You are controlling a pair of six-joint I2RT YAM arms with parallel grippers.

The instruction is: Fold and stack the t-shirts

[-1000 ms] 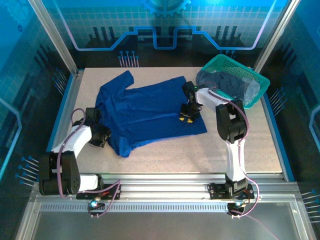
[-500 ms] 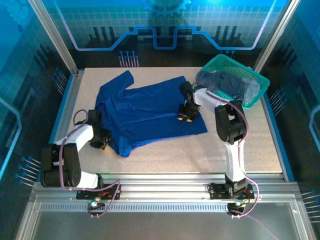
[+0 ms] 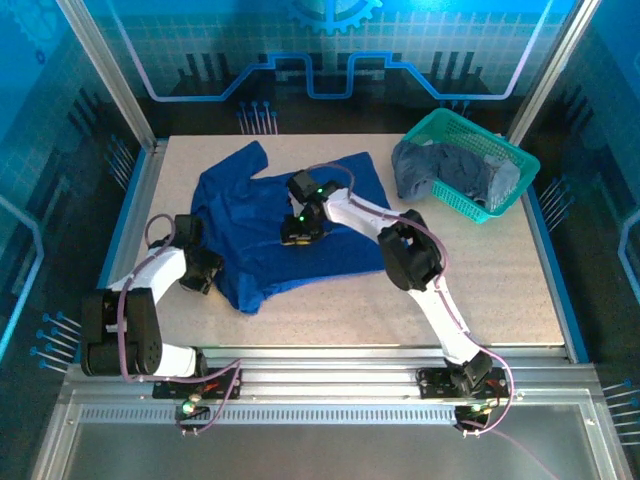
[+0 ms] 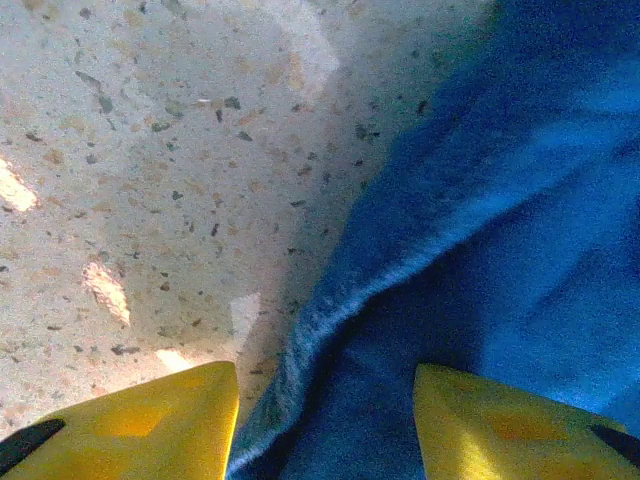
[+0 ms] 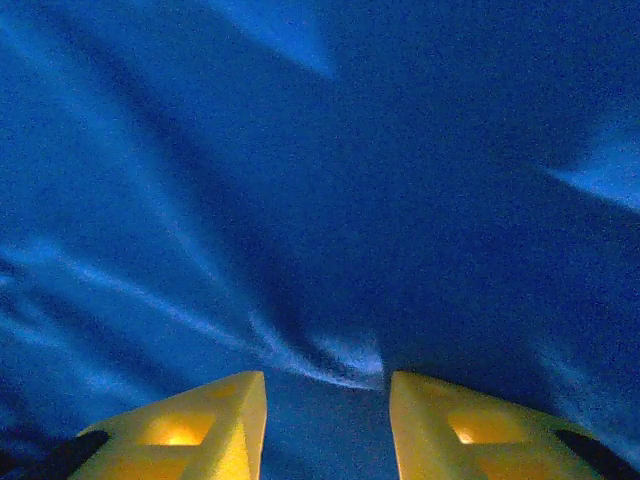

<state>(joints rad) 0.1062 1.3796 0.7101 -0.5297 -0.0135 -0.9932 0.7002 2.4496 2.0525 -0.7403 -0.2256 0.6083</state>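
Table (image 3: 500,280) right-front free; basket (image 3: 500,195) blocks far-right corner; shirt (image 3: 250,215) covers centre-left.

T-shirt (image 3: 262,225) spread on table (image 3: 500,280)
Basket (image 3: 470,165) at far right corner holds more t-shirts (image 3: 450,170)

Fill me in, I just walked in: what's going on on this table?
Two robot arms are working on a royal blue t-shirt spread on the table. The right gripper is down on its middle; the left gripper is at its near-left edge, jaws apart astride the hem. More shirts wait in the teal basket.
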